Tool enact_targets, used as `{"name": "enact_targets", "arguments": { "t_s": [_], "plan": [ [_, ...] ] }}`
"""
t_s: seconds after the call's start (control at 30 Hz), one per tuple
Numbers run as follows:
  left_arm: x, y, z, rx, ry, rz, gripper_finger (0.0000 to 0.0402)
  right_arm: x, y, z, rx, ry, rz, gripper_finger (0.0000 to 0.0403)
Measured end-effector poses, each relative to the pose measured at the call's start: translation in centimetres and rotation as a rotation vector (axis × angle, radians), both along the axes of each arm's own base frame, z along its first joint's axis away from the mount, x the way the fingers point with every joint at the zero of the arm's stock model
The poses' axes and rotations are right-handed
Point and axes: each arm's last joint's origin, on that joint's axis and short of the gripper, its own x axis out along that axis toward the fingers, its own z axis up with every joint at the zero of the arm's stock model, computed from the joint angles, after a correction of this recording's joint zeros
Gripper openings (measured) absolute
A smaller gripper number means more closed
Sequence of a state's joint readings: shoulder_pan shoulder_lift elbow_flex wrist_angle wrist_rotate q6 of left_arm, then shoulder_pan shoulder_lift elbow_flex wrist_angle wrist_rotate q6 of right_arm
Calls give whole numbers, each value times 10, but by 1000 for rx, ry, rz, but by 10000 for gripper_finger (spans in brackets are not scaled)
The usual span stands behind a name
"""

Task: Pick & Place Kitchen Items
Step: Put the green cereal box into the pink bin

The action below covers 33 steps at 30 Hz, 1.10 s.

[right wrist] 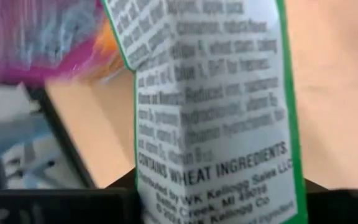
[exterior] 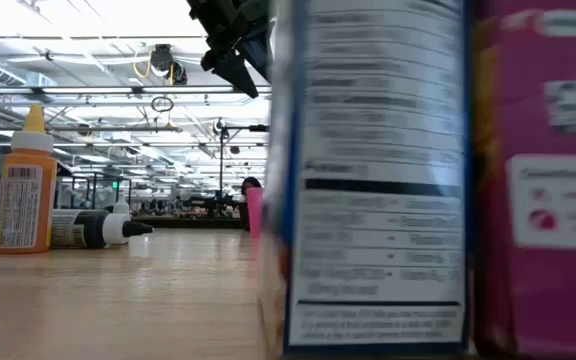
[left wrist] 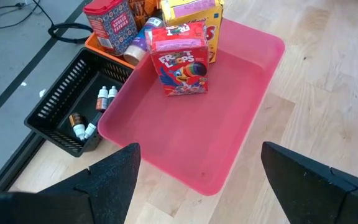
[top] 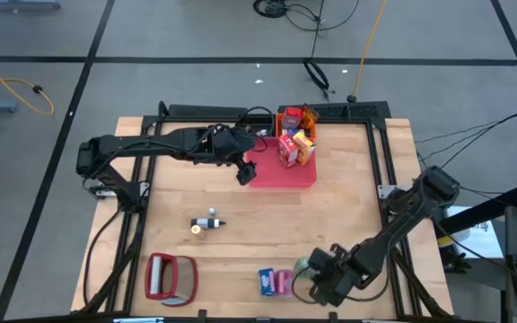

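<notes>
Now the right gripper (top: pixel 315 276) works at the near edge of the table, right of centre, and holds a green packet (right wrist: pixel 213 106): in the right wrist view the packet's printed back fills the frame and runs down between the fingers, so the jaws look closed on it. From above, only a bit of green (top: pixel 302 266) shows at the gripper, just right of the pink packet (top: pixel 283 283) and blue packet (top: pixel 267 282), which stand side by side on the table. Whether the green packet is clear of the wood I cannot tell.

The left gripper (top: pixel 245 173) hangs over the left side of the pink tray (top: pixel 281 175) at the far middle of the table, jaws spread and empty. In the tray's far end stand a red carton (left wrist: pixel 180 59) and a yellow carton (left wrist: pixel 194 18); beyond them is an orange bin (left wrist: pixel 98 42) with a red container (left wrist: pixel 109 25), and a black crate (left wrist: pixel 58 109) holds small bottles (left wrist: pixel 82 124).

Two bottles (top: pixel 207 223) sit left of centre, one yellow standing, one lying. A red-framed flat object (top: pixel 170 276) lies near left.

My judgement: the step in hand is the pick of the green packet. Next it needs a straight lift clear of the pink neighbour, then a carry far and left to the tray's bare near half, with the left arm kept out of the path.
</notes>
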<state>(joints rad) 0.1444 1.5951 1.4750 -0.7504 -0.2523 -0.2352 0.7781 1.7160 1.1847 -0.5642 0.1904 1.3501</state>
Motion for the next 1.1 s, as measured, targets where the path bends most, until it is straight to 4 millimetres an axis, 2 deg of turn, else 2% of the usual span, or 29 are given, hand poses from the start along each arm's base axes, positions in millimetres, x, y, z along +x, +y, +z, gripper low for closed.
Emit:
{"name": "enact_targets", "arguments": {
  "t_s": [0.17,0.33,0.47,0.67,0.83,1.1],
  "plan": [
    [0,0,0,-2,-1,2,335,-9,-25,25,-83,-5,-89,137],
    [0,0,0,-6,-4,6,335,-10,-53,47,-197,-114,-200,116],
    [0,-1,0,-8,-5,9,335,-4,-75,58,-303,-195,-278,116],
    [0,-2,0,-9,-6,5,335,12,-105,61,-426,-234,-375,131],
    [1,-3,0,-9,-6,2,335,23,-131,63,-547,-249,-445,115],
    [1,-8,0,-24,-15,7,335,40,-173,63,-692,-281,-550,125]
  ]
}}
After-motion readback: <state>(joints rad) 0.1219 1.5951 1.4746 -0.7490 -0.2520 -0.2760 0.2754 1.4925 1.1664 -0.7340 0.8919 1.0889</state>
